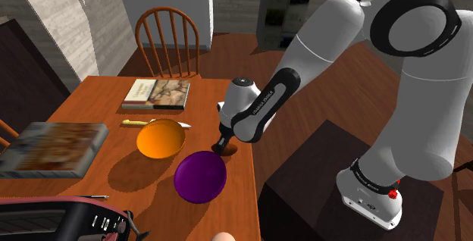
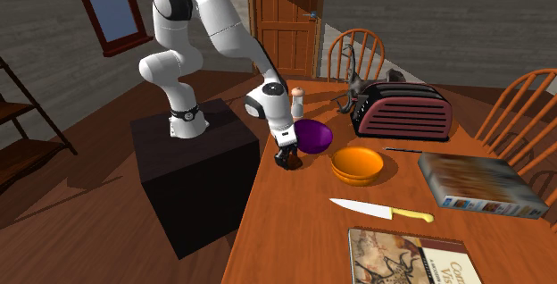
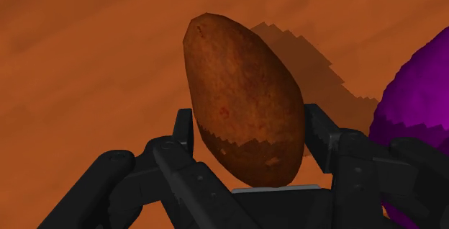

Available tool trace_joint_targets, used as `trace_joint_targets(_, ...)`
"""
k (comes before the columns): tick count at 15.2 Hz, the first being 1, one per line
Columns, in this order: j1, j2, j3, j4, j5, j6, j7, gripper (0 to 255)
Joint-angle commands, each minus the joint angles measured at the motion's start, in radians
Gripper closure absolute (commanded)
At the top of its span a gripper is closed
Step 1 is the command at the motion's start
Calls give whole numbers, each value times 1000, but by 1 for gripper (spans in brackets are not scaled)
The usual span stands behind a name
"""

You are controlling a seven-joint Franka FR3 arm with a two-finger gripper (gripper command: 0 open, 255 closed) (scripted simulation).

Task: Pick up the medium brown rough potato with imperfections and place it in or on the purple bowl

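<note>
The brown, rough potato (image 3: 245, 105) stands lengthwise between my black fingers, whose pads press on both of its sides. My gripper (image 3: 248, 130) is shut on it just above the wooden table, and the potato throws a shadow on the wood. The purple bowl (image 3: 417, 98) lies right beside the gripper. In the shoulder view the gripper (image 1: 222, 148) hangs low at the table's edge, just beyond the purple bowl (image 1: 200, 176). From the second exterior view the gripper (image 2: 286, 159) is close in front of the purple bowl (image 2: 312, 135).
An orange bowl (image 1: 161, 139) sits next to the purple one, with a yellow-handled knife (image 1: 151, 123) and a book (image 1: 157, 93) behind it. A boxed item (image 1: 49, 148) and a toaster (image 2: 402, 112) stand on the table (image 1: 98, 103). A chair (image 1: 168, 39) stands at the far end.
</note>
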Motion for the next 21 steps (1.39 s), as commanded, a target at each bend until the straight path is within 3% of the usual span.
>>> trace_joint_targets(1, -2, -22, 2, -4, 1, -18, 2, 255)
trace_joint_targets(21, -21, -282, 17, -11, 20, -269, 26, 255)
